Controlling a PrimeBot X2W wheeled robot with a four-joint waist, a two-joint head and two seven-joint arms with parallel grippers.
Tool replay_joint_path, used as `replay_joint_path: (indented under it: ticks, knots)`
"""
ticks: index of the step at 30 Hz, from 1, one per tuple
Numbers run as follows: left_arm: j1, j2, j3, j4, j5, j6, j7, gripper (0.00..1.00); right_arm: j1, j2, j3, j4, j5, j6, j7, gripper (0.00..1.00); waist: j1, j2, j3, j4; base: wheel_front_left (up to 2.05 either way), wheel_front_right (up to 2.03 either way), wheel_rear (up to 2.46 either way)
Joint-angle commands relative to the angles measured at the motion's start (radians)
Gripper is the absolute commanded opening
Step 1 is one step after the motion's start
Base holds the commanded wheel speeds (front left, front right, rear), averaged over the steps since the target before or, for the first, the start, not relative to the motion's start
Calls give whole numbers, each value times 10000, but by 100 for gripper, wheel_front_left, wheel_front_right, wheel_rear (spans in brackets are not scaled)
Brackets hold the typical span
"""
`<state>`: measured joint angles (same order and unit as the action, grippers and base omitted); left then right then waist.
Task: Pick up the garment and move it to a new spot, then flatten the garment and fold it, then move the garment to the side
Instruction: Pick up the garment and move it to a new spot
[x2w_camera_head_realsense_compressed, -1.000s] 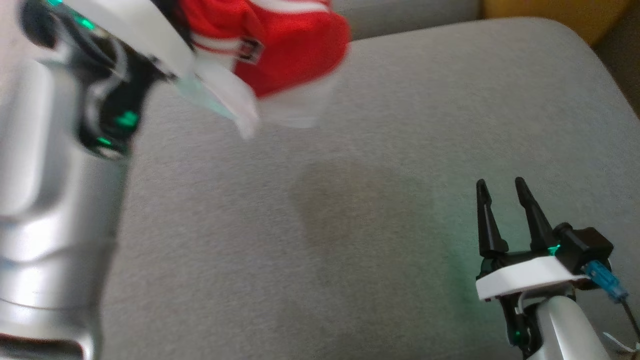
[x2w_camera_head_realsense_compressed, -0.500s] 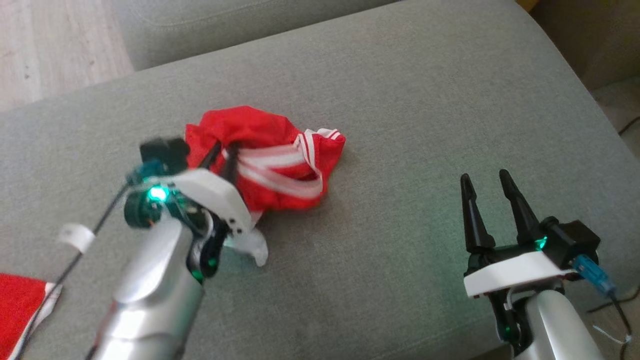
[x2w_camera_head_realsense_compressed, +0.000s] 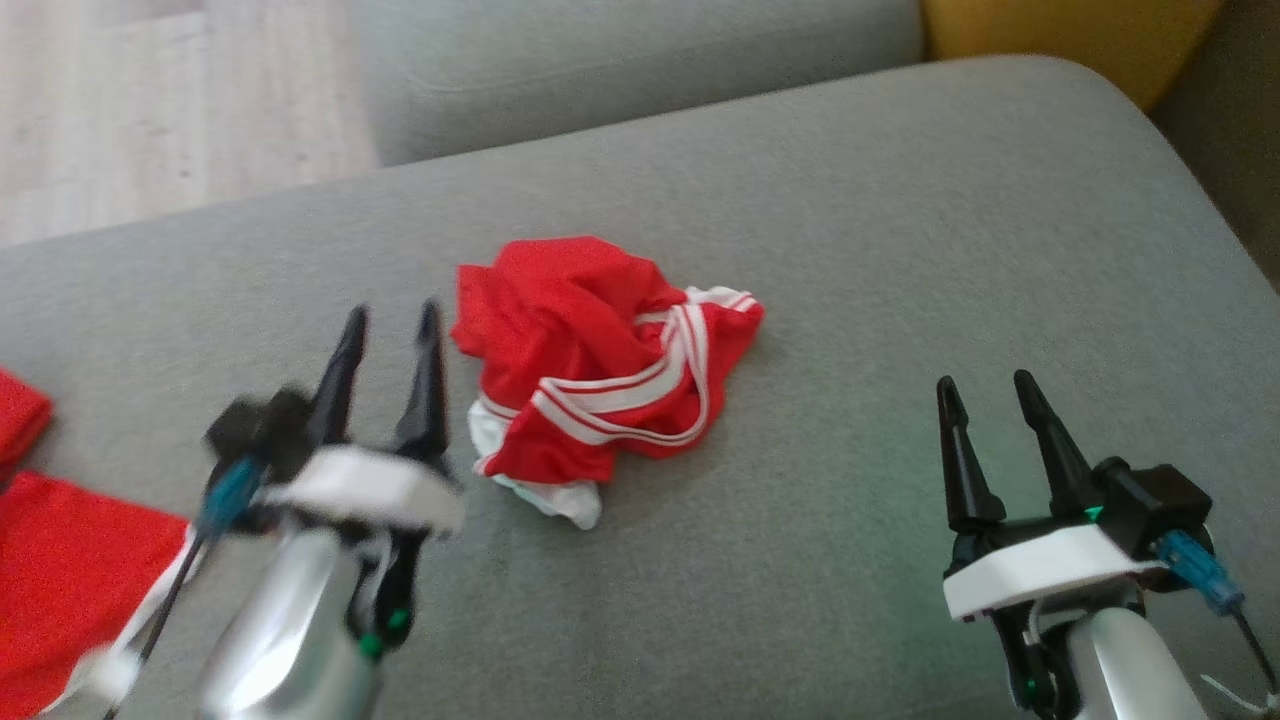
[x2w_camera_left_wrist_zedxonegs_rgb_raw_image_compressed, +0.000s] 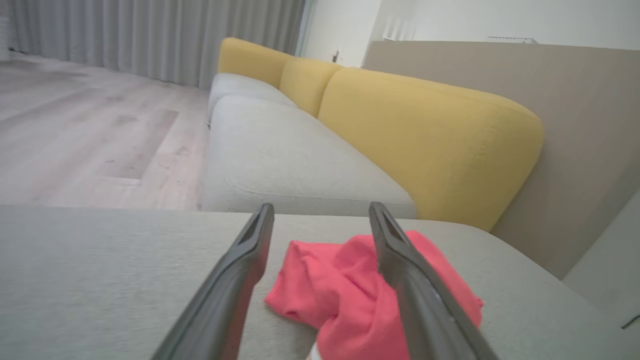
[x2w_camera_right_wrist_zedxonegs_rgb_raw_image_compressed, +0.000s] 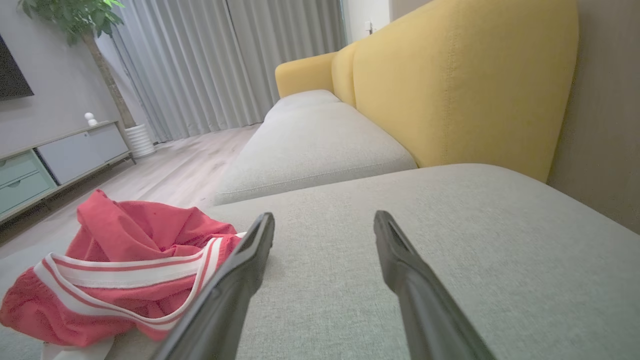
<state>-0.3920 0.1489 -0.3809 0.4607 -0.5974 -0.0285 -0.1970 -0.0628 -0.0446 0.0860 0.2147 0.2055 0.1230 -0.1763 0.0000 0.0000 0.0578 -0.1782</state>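
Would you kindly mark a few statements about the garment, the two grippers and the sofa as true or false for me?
1. The red garment lies crumpled on the grey cushion. True.
2. The left gripper is shut on the red garment. False: its jaws stand open beside the cloth and hold nothing.
3. The right gripper is open and well apart from the red garment. True.
4. The sofa's back cushions are blue. False: the back cushions are yellow.
5. A second red cloth lies at the lower left of the head view. True.
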Motion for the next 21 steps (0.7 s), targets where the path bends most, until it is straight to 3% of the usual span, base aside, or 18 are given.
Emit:
replay_joint_path:
  ticks: [1,6,10,21]
  knots:
    - [-18,385,485,-472,147,90,-197,100,-176,-56,170,-414,-109,77,37,100,0,0,-234,304,0,0,0]
    - [1275,967,930,-1427,637,519,-571,100,7,-56,138,-593,-273,77,283,100,0,0,-439,692,0,0,0]
    - [2320,1074,1442,-2043,714,754,-633,100,147,-56,150,-715,-288,77,432,100,0,0,-549,823,0,0,0]
    - [3354,898,2007,-2878,1093,723,-645,100,283,-56,220,-831,-202,77,623,100,0,0,-572,789,0,0,0]
